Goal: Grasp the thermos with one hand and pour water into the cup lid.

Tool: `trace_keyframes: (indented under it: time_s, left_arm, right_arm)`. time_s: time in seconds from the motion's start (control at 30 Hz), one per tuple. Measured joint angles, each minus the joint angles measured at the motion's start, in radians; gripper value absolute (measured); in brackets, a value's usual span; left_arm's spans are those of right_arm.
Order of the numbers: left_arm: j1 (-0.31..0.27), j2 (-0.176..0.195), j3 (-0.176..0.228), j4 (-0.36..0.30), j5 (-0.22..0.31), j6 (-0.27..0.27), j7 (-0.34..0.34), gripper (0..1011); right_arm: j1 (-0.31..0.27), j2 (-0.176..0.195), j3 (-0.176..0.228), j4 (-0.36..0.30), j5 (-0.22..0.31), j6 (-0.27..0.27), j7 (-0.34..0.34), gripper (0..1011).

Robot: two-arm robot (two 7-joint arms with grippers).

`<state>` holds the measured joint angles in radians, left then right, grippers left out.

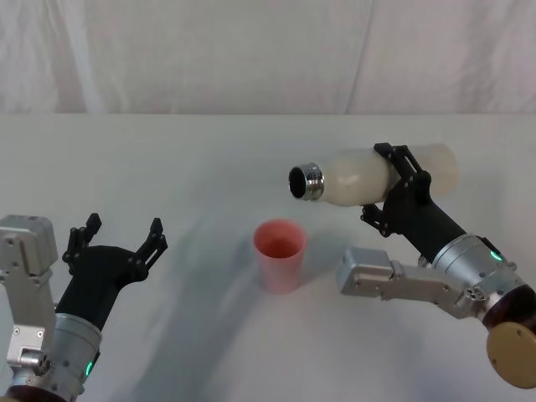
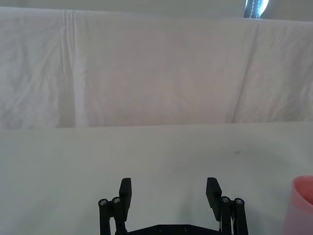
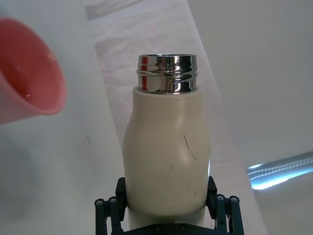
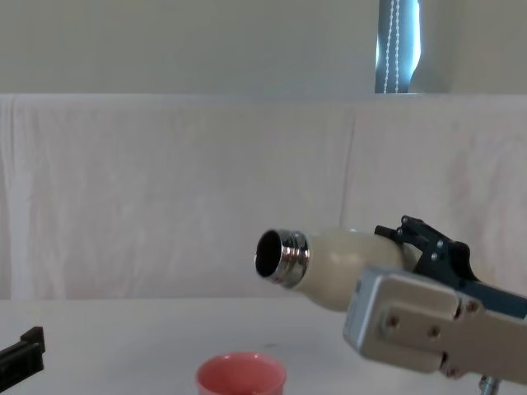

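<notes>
My right gripper [image 1: 388, 185] is shut on the thermos [image 1: 356, 177], a cream-white bottle held lying nearly level above the table. Its steel neck [image 1: 306, 182] points left, open. The right wrist view shows the thermos [image 3: 166, 152] between black fingers [image 3: 110, 210]. The cup lid [image 1: 280, 253], a small pink cup, stands upright on the table, below and slightly left of the mouth. In the chest view the thermos [image 4: 333, 262] hovers above the cup lid [image 4: 241, 375]. The water is out of view. My left gripper [image 1: 117, 235] rests open at the near left, holding nothing.
A white cloth hangs as a backdrop behind the table. The cup lid's rim [image 2: 304, 200] edges into the left wrist view beside the open fingers [image 2: 125, 192]. The right forearm [image 1: 402, 280] lies low across the near right.
</notes>
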<state>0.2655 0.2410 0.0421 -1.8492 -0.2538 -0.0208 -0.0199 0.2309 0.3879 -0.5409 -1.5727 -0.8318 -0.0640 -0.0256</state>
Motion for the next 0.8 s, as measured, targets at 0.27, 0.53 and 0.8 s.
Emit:
trace_keyframes:
  time_s: [0.27,0.53,0.8]
  left_arm:
    - [0.0,0.0,0.0,0.0,0.0,0.0,0.0,1001]
    - [0.0,0.0,0.0,0.0,0.0,0.0,0.0,1001]
    - [0.0,0.0,0.0,0.0,0.0,0.0,0.0,1001]
  right_arm:
    - [-0.019,-0.031,0.045,-0.007,0.08,-0.005,0.019,955]
    - [-0.032,-0.053,0.078,-0.011,0.133,-0.01,0.037,955]
    - [-0.044,-0.071,0.105,-0.015,0.179,-0.014,0.052,955]
